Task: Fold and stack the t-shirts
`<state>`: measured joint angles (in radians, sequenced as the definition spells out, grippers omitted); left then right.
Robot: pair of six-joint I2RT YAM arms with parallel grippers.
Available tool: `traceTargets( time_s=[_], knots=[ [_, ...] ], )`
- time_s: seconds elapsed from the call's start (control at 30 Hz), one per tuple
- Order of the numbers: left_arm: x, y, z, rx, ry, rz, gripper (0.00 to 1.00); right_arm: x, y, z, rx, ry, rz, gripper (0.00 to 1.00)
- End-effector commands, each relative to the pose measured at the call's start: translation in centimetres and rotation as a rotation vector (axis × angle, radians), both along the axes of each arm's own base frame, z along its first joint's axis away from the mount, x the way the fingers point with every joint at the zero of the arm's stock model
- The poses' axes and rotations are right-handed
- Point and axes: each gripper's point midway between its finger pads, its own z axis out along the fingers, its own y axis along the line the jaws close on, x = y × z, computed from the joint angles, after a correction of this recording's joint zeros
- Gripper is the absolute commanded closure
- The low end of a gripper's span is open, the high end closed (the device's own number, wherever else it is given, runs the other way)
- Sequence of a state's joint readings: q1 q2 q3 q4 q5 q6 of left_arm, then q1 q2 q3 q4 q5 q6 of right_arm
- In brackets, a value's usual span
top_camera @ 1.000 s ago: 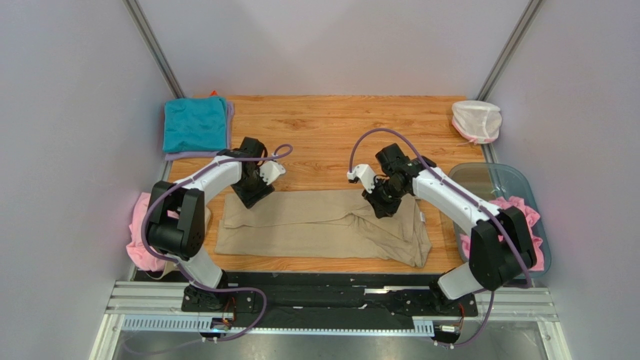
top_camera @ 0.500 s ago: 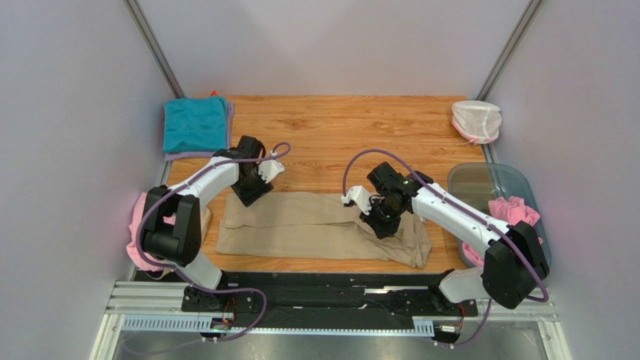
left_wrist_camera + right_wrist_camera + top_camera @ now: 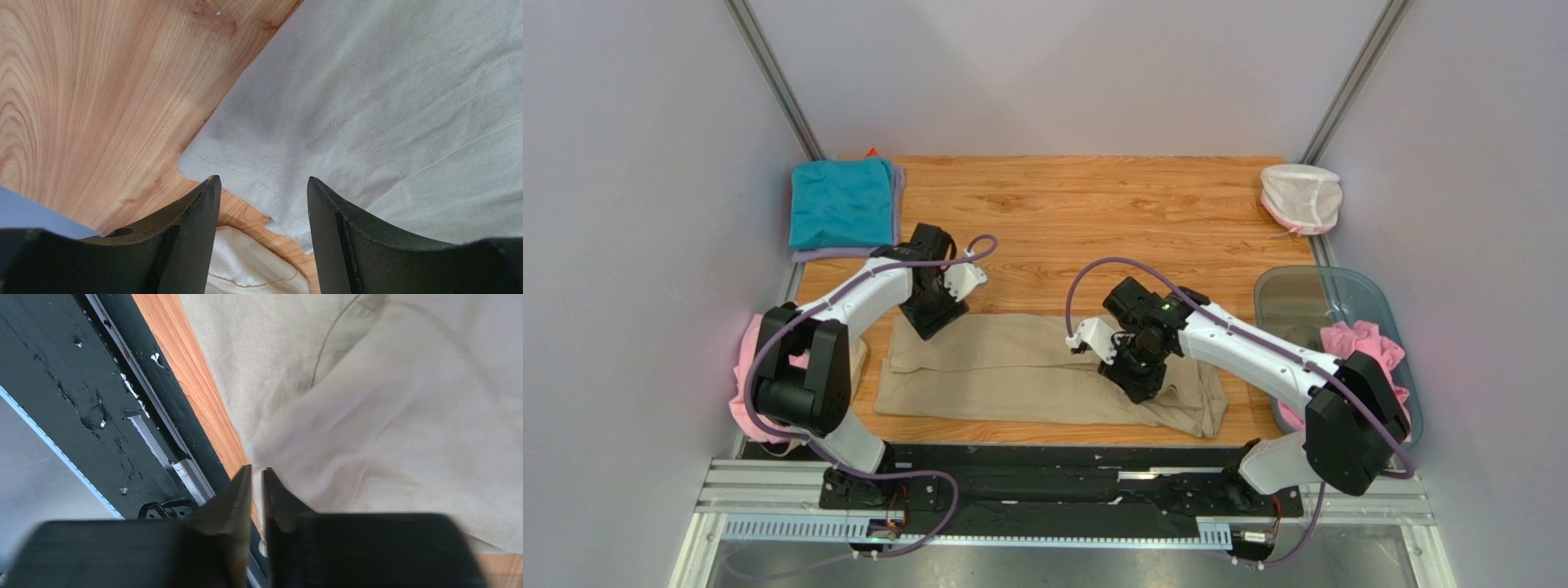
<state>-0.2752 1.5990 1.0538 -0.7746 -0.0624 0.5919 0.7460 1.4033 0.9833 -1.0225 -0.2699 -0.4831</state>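
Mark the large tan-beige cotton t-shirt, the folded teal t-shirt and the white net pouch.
large tan-beige cotton t-shirt (image 3: pixel 1014 374), top external view, flat middle of the cloth.
folded teal t-shirt (image 3: pixel 842 202), top external view, centre of its top face.
white net pouch (image 3: pixel 1300 196), top external view, middle of its bulge.

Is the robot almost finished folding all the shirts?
Not yet. Done: the teal t-shirt lies folded in the far left corner. In hand: the tan t-shirt, with the right gripper pinching a fold and the left gripper open over its corner. Left: one pink t-shirt at the left edge, another in the tub.
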Motion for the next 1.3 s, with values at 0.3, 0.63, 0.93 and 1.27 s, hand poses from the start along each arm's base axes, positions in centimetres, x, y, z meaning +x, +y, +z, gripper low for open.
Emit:
traceTargets(
  time_s=[0.3, 0.63, 0.93, 1.27],
  knots=[
    [0.2, 0.0, 0.3, 0.009, -0.009, -0.015, 0.37, 1.6, -0.1, -0.2, -0.066, -0.093, -0.02, 0.23],
    [0.6, -0.3, 0.3, -0.007, -0.03, -0.012, 0.37, 5.9, -1.5, 1.6, -0.098, -0.325, -0.109, 0.22],
    [0.0, -2.4, 2.0, -0.06, -0.085, -0.138, 0.2, 10.1, -4.4, 2.6, -0.154, -0.621, -0.239, 0.13],
    [-0.4, -2.3, 1.4, -0.019, -0.136, -0.204, 0.08, 11.2, -4.7, 1.5, -0.165, -0.674, -0.237, 0.08]
  ],
)
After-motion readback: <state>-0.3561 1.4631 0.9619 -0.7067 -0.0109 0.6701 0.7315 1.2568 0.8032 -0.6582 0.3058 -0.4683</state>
